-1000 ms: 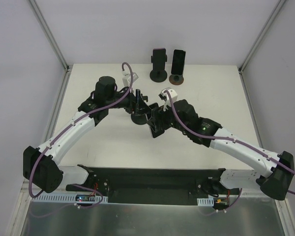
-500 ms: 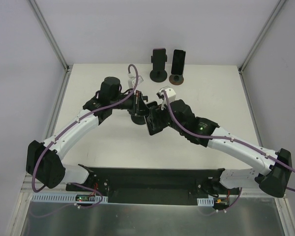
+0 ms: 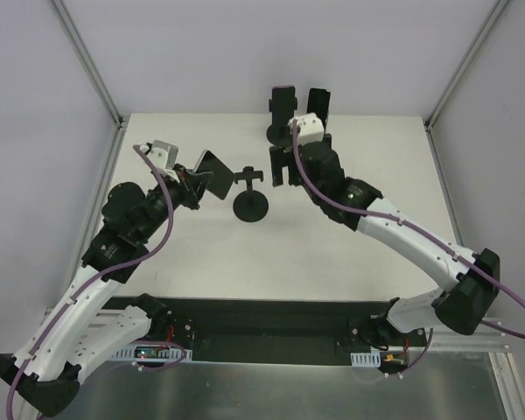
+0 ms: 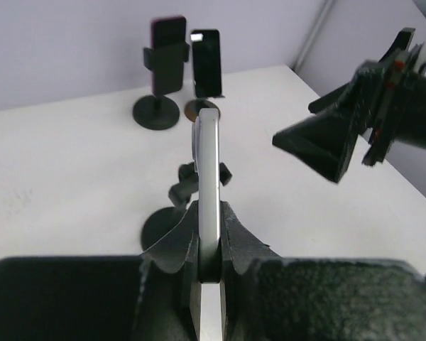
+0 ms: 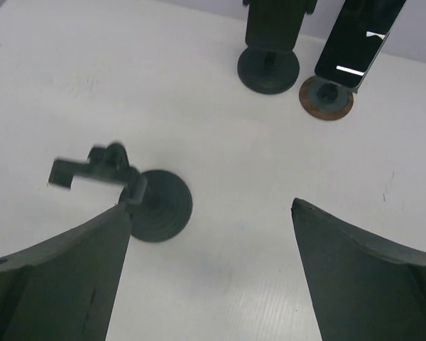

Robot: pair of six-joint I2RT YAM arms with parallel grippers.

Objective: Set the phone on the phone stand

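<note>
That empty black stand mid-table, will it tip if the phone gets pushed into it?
Probably steady for a downward push: the empty stand sits on a wide round base. A sideways shove at its high cradle, atop a thin post, could rock or slide it. It looks rigid.

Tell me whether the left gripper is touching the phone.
Touching. The left wrist view shows the left gripper shut on the phone, pressing both its faces.

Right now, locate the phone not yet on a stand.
Top view: the phone is clamped in the left pincer, left of centre, just left of the empty stand.
</note>
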